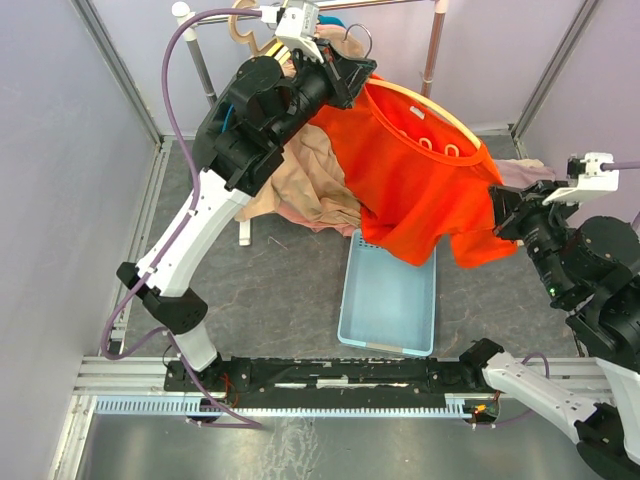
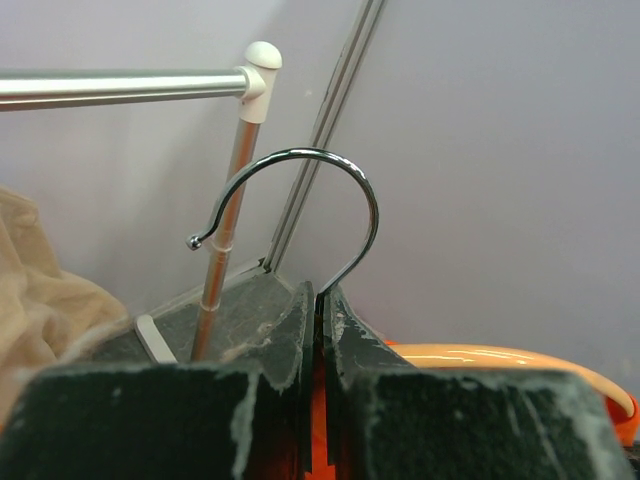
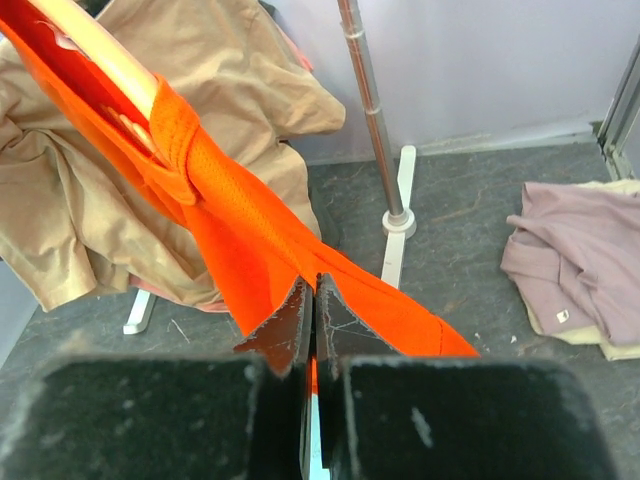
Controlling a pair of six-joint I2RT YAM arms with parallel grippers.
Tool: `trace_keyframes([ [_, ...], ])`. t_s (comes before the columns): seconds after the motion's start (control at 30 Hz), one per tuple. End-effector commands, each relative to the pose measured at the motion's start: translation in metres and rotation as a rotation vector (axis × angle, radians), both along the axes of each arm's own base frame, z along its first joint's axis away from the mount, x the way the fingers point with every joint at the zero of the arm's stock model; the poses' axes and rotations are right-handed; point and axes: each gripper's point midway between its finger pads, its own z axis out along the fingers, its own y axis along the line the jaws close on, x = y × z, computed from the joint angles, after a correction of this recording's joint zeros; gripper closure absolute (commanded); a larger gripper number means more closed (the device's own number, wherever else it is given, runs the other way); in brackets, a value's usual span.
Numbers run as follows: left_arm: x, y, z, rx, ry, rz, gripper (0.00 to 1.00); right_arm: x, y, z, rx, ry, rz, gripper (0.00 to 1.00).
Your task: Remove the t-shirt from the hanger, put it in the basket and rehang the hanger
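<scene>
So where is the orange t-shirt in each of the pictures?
Top view: the orange t-shirt hangs in the middle, stretched toward the right side.
Left wrist: only a thin strip of it shows at the bottom, between the jaws.
Right wrist: it runs from the upper left down into the shut jaws.
Shared landmark: the wooden hanger inside the shirt.

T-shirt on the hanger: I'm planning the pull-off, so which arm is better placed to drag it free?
Right, probably. The right gripper is shut on the t-shirt near its sleeve and can pull outward, while the left gripper is shut on the hanger below its hook, bracing it.
</scene>
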Motion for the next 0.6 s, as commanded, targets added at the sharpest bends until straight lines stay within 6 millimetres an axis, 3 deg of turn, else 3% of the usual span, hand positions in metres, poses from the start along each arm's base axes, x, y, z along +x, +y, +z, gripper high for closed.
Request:
trace_keyframes([
  [0.0, -0.031, 0.028, 0.068, -0.187, -0.110, -0.016, 0.97, 0.003, -0.004, -0.011, 0.081, 0.029, -0.057, 0.99],
  [0.27, -0.033, 0.030, 0.068, -0.197, -0.101, -0.021, 0.97, -0.002, -0.009, -0.021, 0.113, 0.021, -0.072, 0.99],
  [0.57, -0.035, 0.046, 0.083, -0.231, -0.112, 0.033, 0.97, 0.004, -0.002, -0.014, 0.092, -0.005, -0.043, 0.99],
])
